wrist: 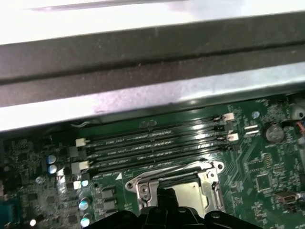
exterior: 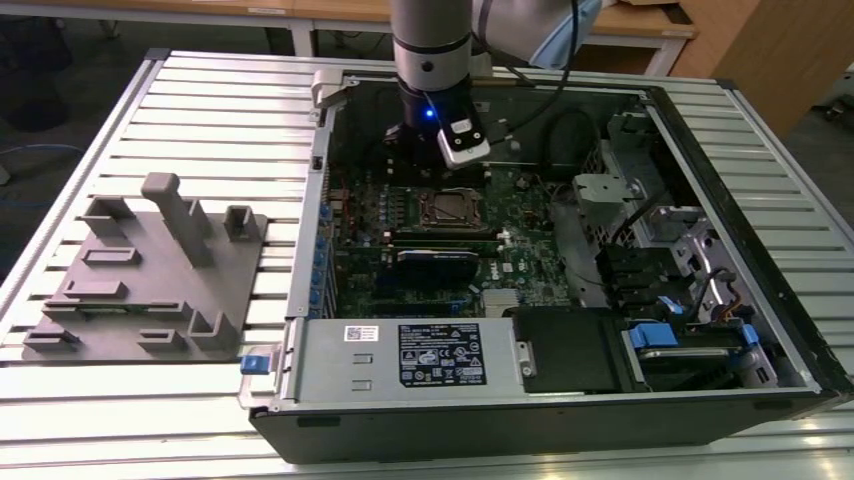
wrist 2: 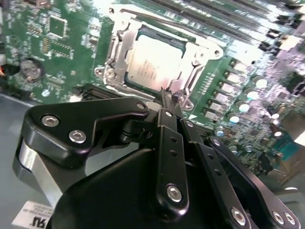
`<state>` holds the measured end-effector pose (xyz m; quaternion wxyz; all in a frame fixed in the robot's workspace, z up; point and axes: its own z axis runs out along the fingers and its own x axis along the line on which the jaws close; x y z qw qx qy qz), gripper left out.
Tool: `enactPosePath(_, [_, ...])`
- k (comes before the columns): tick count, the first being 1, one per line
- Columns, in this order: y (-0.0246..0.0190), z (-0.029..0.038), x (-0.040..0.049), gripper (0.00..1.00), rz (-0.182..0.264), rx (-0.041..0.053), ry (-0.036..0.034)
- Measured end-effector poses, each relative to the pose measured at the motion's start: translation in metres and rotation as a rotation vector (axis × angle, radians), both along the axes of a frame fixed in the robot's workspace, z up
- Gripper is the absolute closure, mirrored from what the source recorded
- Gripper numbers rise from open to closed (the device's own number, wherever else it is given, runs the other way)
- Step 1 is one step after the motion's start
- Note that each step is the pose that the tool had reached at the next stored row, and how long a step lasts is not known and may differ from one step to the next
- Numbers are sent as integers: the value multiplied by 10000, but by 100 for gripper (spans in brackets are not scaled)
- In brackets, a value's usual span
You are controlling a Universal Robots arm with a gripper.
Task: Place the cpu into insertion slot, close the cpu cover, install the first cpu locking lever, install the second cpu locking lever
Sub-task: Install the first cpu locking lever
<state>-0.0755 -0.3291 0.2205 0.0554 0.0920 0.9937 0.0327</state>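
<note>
Arm [exterior: 430, 50] standing upright inside the open computer case [exterior: 534, 425], gripper [wrist 2: 165, 95] poised at the far edge of the insertion slot [exterior: 446, 209], fingers pressed together at the tip. Cpu [wrist 2: 153, 61] lies seated in the slot, framed by the cpu cover [wrist 2: 119, 55]. Memory slots [wrist: 157, 143] run close alongside the slot, with the case wall [wrist: 152, 52] beyond them.

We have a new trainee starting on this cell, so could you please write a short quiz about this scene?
1. True or false: the cpu lies framed by the cpu cover.
2. The gripper is nearest to: A the memory slots, B the cpu cover, C the power supply?
3. What lies on the table, to the exterior view's left of the computer case?
Key: 1 true; 2 B; 3 the grey fixture.
</note>
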Motion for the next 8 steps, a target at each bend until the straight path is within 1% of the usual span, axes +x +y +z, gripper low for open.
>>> enactPosePath(1, [-1,-1,0,89,0,-63,110])
enactPosePath(2, [0,-2,0,89,0,-92,166])
enactPosePath(8, [0,-4,5,89,2,-107,187])
